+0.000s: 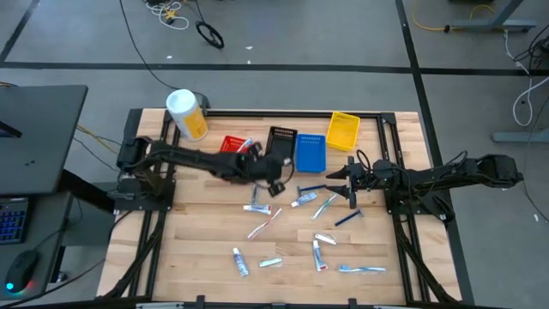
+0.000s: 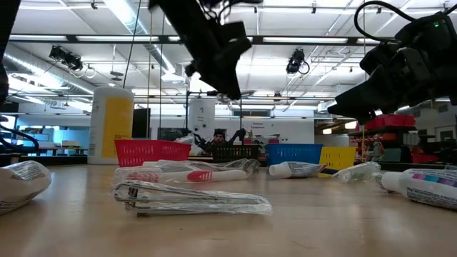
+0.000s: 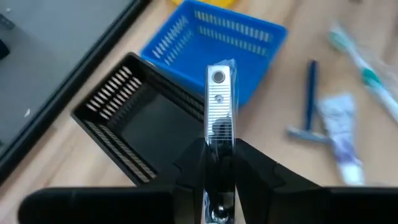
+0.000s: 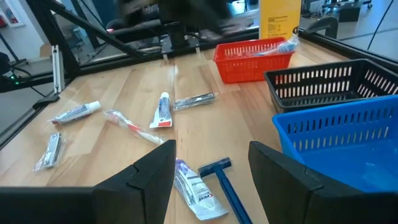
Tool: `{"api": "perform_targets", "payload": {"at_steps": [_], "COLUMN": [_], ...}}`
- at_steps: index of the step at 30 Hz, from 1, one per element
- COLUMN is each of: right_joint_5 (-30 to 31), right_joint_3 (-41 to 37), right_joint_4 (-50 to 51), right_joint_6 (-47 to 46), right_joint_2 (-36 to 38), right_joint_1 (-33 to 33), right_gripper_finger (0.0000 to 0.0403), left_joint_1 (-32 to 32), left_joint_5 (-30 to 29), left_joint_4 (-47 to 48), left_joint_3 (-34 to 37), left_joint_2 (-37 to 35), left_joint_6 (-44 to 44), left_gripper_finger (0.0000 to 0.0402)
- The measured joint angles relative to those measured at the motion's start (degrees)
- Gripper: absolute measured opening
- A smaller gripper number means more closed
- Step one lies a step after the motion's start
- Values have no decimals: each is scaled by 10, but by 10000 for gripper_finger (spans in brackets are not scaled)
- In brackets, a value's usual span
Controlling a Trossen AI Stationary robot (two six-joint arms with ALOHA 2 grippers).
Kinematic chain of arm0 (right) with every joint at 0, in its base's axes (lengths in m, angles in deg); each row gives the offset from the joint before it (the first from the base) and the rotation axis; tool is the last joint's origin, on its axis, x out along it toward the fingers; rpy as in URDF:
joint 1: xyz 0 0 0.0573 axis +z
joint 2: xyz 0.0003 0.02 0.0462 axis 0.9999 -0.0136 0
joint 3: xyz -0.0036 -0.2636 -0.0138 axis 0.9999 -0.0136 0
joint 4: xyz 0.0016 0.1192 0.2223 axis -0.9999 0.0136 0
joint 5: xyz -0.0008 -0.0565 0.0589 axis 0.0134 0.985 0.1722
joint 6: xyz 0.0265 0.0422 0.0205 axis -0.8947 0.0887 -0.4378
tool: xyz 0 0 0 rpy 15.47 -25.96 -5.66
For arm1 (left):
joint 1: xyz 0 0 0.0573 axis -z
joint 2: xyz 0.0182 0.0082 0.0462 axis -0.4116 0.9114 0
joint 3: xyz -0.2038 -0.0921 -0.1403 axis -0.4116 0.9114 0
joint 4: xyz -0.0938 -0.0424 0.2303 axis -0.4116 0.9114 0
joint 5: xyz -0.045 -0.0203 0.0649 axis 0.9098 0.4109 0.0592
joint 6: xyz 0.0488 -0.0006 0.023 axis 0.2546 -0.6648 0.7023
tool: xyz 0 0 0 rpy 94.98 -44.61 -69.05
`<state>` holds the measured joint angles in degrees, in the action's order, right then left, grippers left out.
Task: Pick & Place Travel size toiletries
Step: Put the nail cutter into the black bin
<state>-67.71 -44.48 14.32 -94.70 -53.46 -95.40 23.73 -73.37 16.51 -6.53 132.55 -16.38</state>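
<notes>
your left gripper (image 3: 219, 163) is clamped on a wrapped nail clipper, a silver ribbed piece in clear plastic that sticks up betw the fingers. in the high view it sits near the middle of the table, just in front of the black bin (image 1: 281, 140), w/ the blue bin (image 1: 310, 152) right beside that. the left wrist view puts the nail clipper over the edge where the black bin (image 3: 140, 118) meets the blue bin (image 3: 214, 43); can't tell if it's over one or the other.

your right gripper (image 4: 211, 163) hangs spread wide w/ nothing betw the fingers, on the table's right half, near the blue bin. below it on the wood lie a blue razor (image 4: 225, 180) and a small white tube (image 4: 194, 190), side by side and almost touching.

the rest of the toiletries are scattered across the front half of the table (image 1: 197, 240): a red-and-white toothbrush (image 1: 265, 224), a white tube w/ a red band at its flat end, a blue-capped tube (image 1: 239, 261), a wrapped toothbrush (image 1: 361, 269) near the front right. one wrapped item (image 4: 273, 50) already lies in the red bin (image 4: 252, 59). the yellow bin (image 1: 343, 130) sits at the far end of the bin row, and the yellow canister (image 1: 187, 114) stands at the back left, well apart from both grippers.
</notes>
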Motion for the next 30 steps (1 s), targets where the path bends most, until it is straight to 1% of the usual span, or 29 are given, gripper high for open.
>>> {"api": "perform_targets", "payload": {"at_steps": [3, 9, 13, 14, 16, 19, 23, 27, 30], "right_joint_5": [0, 27, 31, 31, 31, 31, 34, 58, 60], "right_joint_3": [0, 0, 0, 0, 0, 0, 0, 0, 0], "right_joint_4": [0, 0, -5, -9, -16, -29, -36, -34, -34], "right_joint_6": [5, 20, 41, 45, 53, 57, 58, 62, 62], "right_joint_2": [0, 0, 0, 0, 0, -1, -1, -2, -2], "right_joint_1": [0, -1, -2, -2, -2, -2, -2, -2, -2], "right_gripper_finger": [212, 212, 212, 212, 212, 212, 212, 212, 212], "left_joint_1": [-41, -105, -132, -137, -142, -151, -169, -189, -201], "left_joint_5": [30, 76, 109, 112, 114, 114, 113, 118, 136], "left_joint_4": [-17, -40, -51, -49, -75, -96, -118, -113, -115], "left_joint_3": [1, 0, 0, 1, 0, 0, 0, 0, 0], "left_joint_2": [1, 1, 15, 21, 41, 77, 116, 145, 158], "left_joint_6": [30, 36, 38, 39, 50, 74, 72, 71, 70], "left_gripper_finger": [65, 76, 68, 66, 66, 74, 78, 78, 83]}}
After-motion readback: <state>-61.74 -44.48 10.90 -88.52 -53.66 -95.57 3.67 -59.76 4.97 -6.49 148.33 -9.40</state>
